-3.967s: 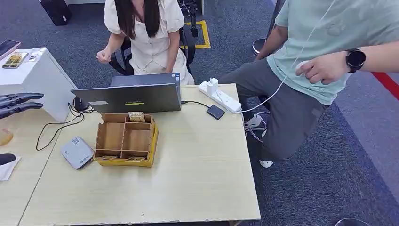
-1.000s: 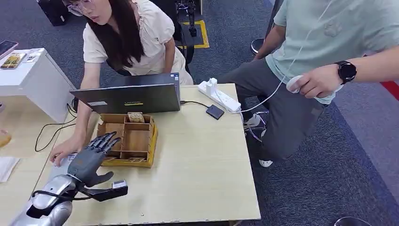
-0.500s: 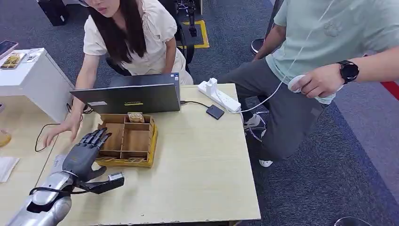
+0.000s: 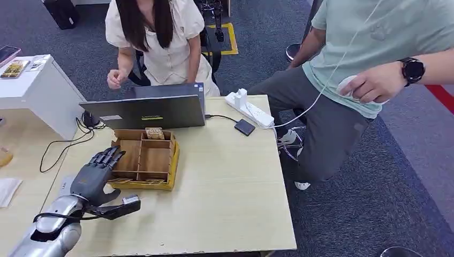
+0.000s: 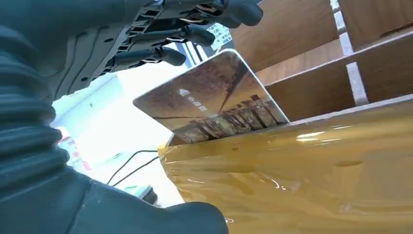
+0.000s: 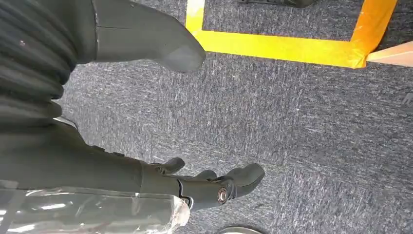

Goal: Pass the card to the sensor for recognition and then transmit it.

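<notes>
card (image 5: pixel 214 100) in tray (image 4: pixel 174 163), wooden table (image 4: pixel 230 182), carpet (image 4: pixel 375 203)

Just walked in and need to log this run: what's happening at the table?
The robot's left hand is at the near left corner of the wooden divided tray, fingers spread over a card standing in the tray's front slot; no grip on it is visible yet. The right hand hangs open above the carpet. A person sits behind the laptop, and a second person sits to the right.
</notes>
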